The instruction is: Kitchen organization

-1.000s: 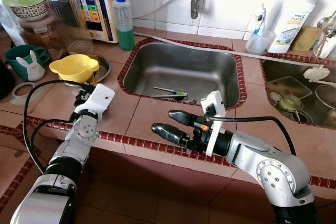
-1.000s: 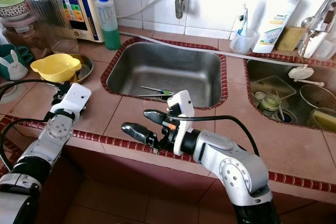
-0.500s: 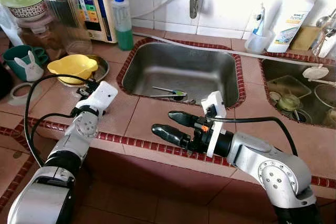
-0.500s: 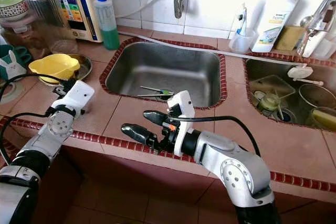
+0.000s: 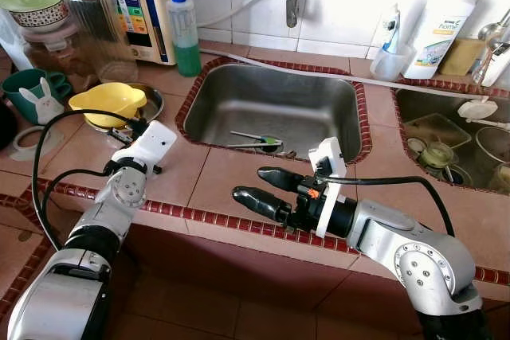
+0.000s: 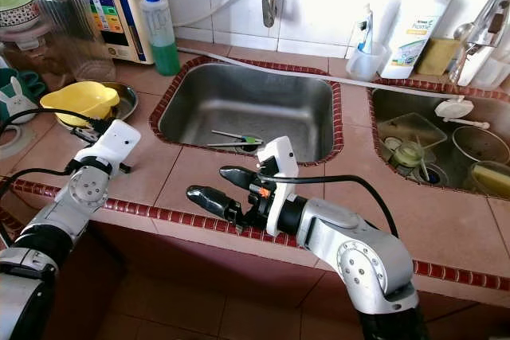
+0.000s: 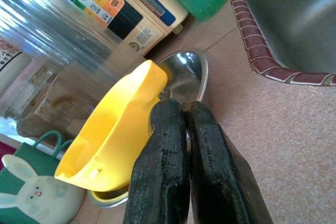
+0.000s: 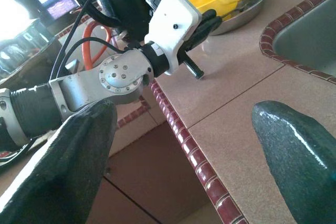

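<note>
Fingers [image 7: 173,145] pressed together beside yellow bowl [image 7: 118,129] (near green bottle [image 5: 440,25]).

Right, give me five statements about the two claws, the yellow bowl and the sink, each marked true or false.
1. The left claw is shut, empty, at the yellow bowl. True.
2. The right claw grips a spoon. False: it is open and empty.
3. The bowl sits in a steel dish. True.
4. The sink is bare. False: a utensil lies by the drain.
5. The green bottle stands right of the sink. False: left.
</note>
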`<state>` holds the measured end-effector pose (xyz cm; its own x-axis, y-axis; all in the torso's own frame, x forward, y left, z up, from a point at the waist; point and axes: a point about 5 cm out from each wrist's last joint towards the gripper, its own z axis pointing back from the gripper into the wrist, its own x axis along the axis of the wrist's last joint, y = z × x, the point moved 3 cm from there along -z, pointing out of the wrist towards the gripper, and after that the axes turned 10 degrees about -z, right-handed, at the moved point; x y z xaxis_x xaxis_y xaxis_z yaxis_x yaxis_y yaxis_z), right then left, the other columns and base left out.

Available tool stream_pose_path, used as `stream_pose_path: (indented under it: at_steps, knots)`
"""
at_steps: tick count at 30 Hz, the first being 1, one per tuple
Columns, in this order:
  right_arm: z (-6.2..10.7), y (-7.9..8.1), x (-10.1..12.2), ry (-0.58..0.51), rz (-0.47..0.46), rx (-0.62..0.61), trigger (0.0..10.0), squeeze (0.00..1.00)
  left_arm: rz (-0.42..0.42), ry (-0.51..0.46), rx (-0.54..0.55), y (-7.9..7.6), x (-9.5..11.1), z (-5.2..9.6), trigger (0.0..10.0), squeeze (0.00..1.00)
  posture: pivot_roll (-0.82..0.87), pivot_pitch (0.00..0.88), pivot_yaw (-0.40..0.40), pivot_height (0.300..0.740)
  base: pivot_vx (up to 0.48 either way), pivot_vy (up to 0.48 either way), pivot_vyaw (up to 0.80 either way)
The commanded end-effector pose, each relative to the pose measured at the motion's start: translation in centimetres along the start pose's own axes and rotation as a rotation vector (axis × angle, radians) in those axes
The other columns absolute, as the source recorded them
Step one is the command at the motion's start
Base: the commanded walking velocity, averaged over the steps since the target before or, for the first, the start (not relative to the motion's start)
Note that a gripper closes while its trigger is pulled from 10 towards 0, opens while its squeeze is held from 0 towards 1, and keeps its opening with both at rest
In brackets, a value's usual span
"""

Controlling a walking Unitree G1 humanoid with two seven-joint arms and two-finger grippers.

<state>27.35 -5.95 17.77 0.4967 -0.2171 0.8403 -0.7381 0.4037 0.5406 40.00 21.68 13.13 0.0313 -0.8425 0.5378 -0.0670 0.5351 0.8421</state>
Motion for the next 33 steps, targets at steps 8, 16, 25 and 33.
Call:
stream_pose_path:
  at_steps: [8,16,25,33]
  knots:
    - [0.0,0.2,0.4,-0.011,0.014,0.001,10.0,0.00,-0.020,-0.058,0.047,0.7,0.8,0.1,0.0,0.00,-0.02,0.104,0.017,0.740,0.000,0.000,0.00]
    - [-0.1,-0.4,0.8,-0.042,0.017,-0.036,10.0,0.00,-0.005,-0.146,0.090,1.4,2.9,0.3,0.0,0.00,-0.01,0.102,0.018,0.740,0.000,0.000,0.00]
    - [-0.3,-3.3,2.0,-0.159,0.008,-0.230,10.0,0.00,0.048,-0.278,0.150,2.1,6.4,1.8,0.0,0.00,0.00,0.099,0.013,0.740,0.000,0.000,0.00]
    - [0.6,-8.4,5.1,-0.378,-0.189,-0.427,10.0,0.00,0.164,-0.537,0.063,0.2,12.5,4.9,0.0,0.00,0.03,0.086,0.009,0.740,0.000,0.000,0.00]
